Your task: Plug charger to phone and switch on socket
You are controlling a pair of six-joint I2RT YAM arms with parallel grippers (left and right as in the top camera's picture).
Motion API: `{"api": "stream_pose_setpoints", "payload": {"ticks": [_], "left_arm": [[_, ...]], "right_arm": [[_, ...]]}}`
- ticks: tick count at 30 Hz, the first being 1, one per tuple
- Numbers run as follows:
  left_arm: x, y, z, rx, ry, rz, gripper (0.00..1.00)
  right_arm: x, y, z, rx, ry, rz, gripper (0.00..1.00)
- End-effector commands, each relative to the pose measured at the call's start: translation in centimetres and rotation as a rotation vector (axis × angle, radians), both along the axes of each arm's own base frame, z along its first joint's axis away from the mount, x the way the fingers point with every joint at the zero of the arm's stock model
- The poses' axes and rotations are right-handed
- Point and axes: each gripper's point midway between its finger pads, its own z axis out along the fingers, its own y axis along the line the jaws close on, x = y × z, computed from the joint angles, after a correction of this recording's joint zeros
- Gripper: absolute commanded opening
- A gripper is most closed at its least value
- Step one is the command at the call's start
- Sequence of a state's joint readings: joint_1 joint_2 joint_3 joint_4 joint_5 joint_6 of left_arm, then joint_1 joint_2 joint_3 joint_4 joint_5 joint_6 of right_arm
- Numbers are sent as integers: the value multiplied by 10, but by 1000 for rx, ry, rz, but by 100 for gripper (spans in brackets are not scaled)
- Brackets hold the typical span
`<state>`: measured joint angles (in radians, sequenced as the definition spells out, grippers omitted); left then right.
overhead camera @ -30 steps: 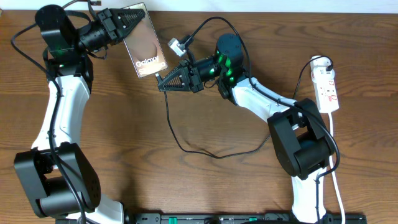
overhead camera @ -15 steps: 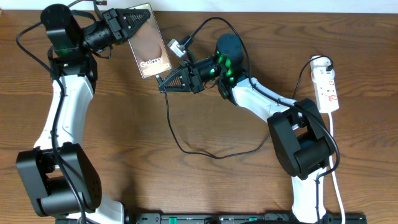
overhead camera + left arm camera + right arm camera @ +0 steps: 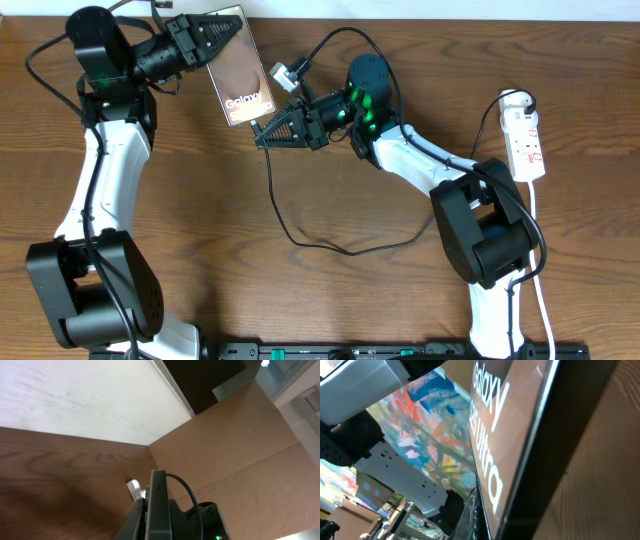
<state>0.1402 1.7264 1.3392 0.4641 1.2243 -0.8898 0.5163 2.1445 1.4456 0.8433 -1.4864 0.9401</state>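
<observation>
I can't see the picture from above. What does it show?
Two robot arms meet over a wooden table: the left gripper holds a phone, and the right gripper holds the tip of the black charger cable near the phone's lower edge. A white power strip lies far right.

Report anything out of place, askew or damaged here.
Nothing looks damaged or spilled. The phone is tilted only because the left end effector holds it up off the table, with the right end effector holding the charger by its tip at the phone's lower end. The socket lies flat near the right edge.
</observation>
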Motion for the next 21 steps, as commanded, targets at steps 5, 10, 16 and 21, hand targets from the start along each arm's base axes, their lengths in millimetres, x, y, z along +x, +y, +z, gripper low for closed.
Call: {"api": "stream_pose_setpoints", "payload": {"ticks": [5,10,16,21], "left_arm": [[-6,-6,6,9,-31,-38,7],[-8,-6,6,9,-31,-47,7],[-8,-7,6,9,-32,-49,7],[-8,-7,6,9,-32,-49,8]], "right_arm": [[7,-3,4,5,-4,-22,1],[9,-4,4,5,-5,-27,1],[12,-7,4,5,-4,-36,1],[13,-8,4,5,-4,-37,1]]}}
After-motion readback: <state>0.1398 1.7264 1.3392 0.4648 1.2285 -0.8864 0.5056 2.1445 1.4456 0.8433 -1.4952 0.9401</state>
